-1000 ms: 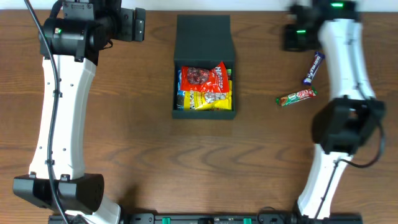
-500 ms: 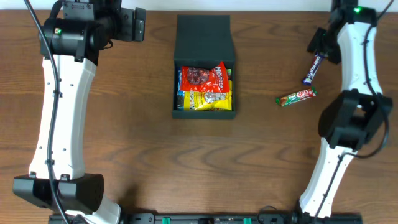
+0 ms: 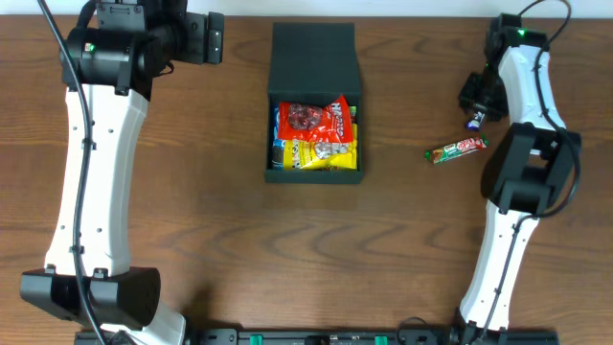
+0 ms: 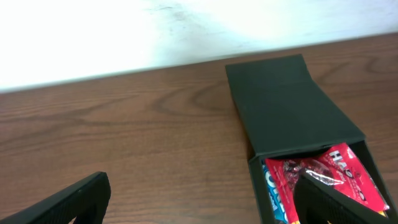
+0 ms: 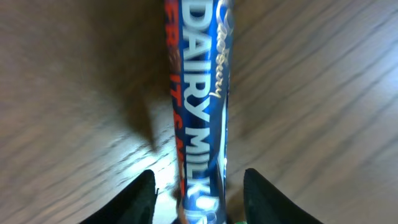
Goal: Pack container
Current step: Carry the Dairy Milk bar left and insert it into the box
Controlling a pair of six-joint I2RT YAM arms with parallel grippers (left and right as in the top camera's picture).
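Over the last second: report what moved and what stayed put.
The right claw swung in from the table's far edge and now straddles the blue foil-wrapped Dairy Milk chocolate bar, fingers open either side, not gripping yet. Unmoved: the left claw, the dark teal-black cardboard container with its snack packets, and the green-and-red wrapped snack bar.

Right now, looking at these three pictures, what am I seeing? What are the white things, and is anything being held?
The white jointed things are two robot arms, each ending in a two-finger gripper. One picture looks down from above the table. The other two come from a camera on each wrist. The dark container sits with its lid flap open, and a red packet and a yellow packet are inside. A green-and-red snack bar lies apart on the wood. The right gripper straddles a blue Dairy Milk bar, open, gripping nothing yet. The left gripper is open and empty.
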